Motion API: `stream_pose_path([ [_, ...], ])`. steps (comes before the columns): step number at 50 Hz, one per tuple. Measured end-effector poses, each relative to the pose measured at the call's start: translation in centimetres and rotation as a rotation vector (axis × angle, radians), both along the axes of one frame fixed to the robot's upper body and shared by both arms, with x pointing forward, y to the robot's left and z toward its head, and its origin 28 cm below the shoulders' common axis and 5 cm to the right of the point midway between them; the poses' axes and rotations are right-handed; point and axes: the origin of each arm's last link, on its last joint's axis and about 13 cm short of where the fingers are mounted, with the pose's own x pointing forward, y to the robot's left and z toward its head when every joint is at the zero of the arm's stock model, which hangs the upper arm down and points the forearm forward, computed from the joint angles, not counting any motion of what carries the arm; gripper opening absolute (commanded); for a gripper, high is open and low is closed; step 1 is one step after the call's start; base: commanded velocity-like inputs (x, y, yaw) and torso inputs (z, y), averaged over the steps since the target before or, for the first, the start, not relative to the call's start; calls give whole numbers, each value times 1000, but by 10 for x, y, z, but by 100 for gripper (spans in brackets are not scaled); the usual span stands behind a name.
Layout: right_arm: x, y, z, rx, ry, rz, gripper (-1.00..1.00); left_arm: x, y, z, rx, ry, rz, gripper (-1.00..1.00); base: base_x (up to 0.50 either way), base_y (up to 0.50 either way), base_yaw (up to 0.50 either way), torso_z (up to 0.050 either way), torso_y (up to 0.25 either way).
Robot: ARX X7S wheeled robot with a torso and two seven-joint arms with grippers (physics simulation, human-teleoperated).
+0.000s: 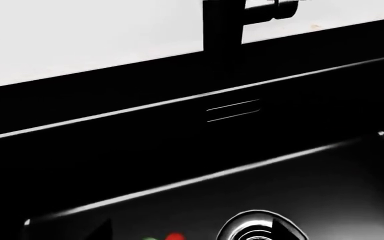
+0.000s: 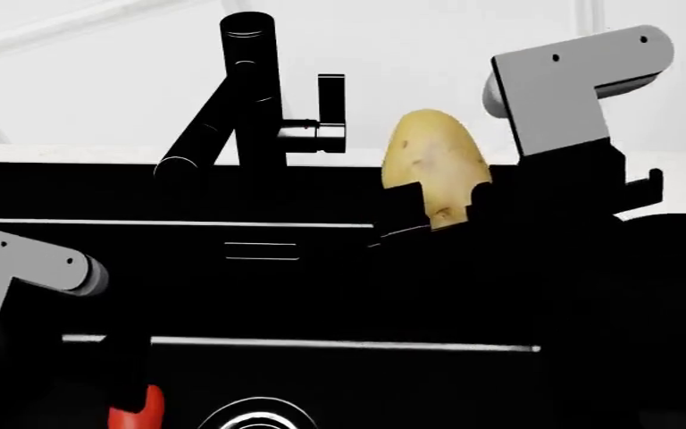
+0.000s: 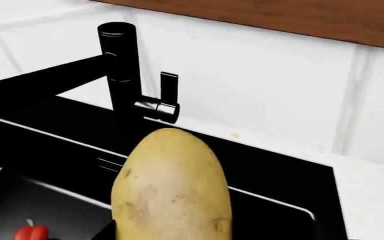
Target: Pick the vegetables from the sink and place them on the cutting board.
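Carrying the potato point(image 2: 435, 165) out of the sink point(image 2: 319, 295) looked like the step in hand, and doing it well probably meant keeping the lift steady and high enough to clear the far rim and the faucet point(image 2: 247, 89) just to its left before swinging toward the board. No board showed in any view, so its place could not be told.

The right gripper point(image 2: 439, 214) was pinched on the lower part of the potato, which stood upright above the basin, narrow end up. Its dark fingers merged with the black sink, so how wide they stood could only be judged from the potato's girth between them. A heavy, smooth-skinned load held low like that might tip or slip if the arm jerked.

The pepper point(image 3: 30, 232) lay on the sink floor at the near left, close to the drain point(image 1: 259, 227). The left gripper hung over that corner; its fingers were too dark in the head view to tell whether they were spread or pressed together, though it appeared to hold nothing.
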Motion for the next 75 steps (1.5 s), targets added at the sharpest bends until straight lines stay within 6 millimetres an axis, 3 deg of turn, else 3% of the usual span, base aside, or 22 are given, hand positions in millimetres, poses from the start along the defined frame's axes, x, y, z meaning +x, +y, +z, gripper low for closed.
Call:
stream_pose_path([
  [9, -12, -9, 19, 8, -51, -28, -100, 5, -4, -9, 4, 62, -16, 100, 0, 0, 0, 0, 0],
  [20, -18, -14, 24, 12, -67, -40, -100, 14, -7, -23, 16, 148, -31, 100, 0, 0, 0, 0, 0],
  [51, -21, -18, 9, 27, -30, -45, -100, 50, -13, -64, 150, 267, -8, 100, 0, 0, 0, 0, 0],
  [75, -23, -20, -1, 47, -19, -42, -100, 65, -12, -93, 215, 342, 19, 100, 0, 0, 0, 0, 0],
])
